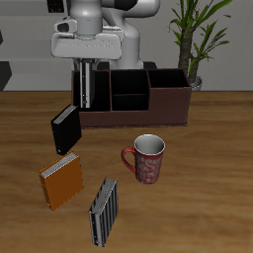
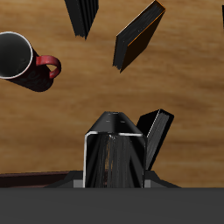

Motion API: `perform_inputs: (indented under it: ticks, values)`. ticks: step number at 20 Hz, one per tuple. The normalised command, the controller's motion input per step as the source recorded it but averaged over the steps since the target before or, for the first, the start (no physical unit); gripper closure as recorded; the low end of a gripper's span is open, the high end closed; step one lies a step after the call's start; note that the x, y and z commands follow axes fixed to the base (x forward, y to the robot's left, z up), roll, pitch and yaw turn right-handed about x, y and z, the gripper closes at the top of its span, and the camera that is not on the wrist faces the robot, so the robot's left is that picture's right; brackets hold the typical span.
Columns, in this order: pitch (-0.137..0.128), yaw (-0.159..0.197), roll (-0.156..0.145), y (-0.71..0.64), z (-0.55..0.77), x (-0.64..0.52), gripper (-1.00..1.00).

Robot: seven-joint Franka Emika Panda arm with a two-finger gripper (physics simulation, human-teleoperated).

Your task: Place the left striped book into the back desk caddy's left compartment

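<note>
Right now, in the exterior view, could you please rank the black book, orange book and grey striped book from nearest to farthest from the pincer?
From the pincer:
1. Black book, beside the caddy.
2. Orange book, farther forward.
3. Grey striped book, nearest the front edge.

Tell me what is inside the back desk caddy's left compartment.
The left striped book is upright above the left compartment, not yet in it, gripped from above by the hand. The walls of the back desk caddy hide the compartment floor.

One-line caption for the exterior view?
Claw holds striped book above the caddy's end compartment.
</note>
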Motion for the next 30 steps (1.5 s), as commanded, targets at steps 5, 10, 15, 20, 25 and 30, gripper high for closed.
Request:
perform_inputs:
  ticks: [5,10,15,20,25,30]
  values:
    - [-0.032,0.037,-0.058,-0.22,-0.02,-0.32,1.0]
    - [-0.008,0.005,-0.007,0.05,-0.06,-0.43,1.0]
    - [0.015,-0.016,0.014,0.05,-0.06,-0.33,1.0]
    - [0.02,-0.015,0.003,0.1,-0.14,-0.41,1.0]
    - [0.014,-0.014,0.003,0.09,-0.14,-0.31,1.0]
    - [0.002,-0.003,0.006,0.07,-0.07,-0.2,1.0]
